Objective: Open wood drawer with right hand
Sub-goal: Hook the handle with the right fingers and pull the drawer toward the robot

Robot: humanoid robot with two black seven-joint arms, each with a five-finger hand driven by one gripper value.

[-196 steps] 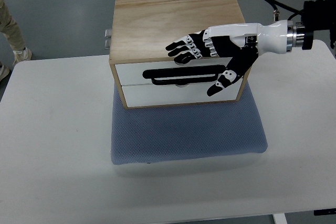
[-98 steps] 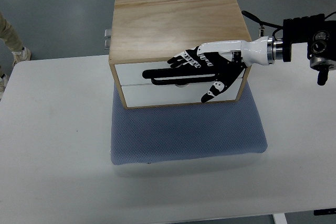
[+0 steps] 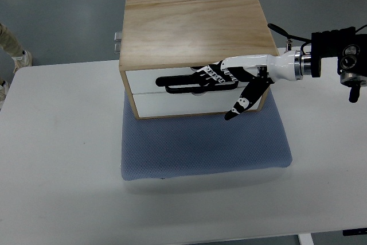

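Dropping lower against the wood drawer (image 3: 195, 87), the right hand (image 3: 229, 81) is hooking its fingers (image 3: 209, 74) over the black handle (image 3: 178, 83); a shallow hook risks slipping off.

A white desk (image 3: 57, 153) carries a blue-grey padded mat (image 3: 200, 147), and the wood drawer box (image 3: 192, 32) stands on that mat.

One wooden drawer box (image 3: 192, 24), two white drawer fronts (image 3: 172, 104), one black handle (image 3: 183, 84), one blue mat (image 3: 203, 142), one white table (image 3: 57, 159), one robot hand (image 3: 229, 78).
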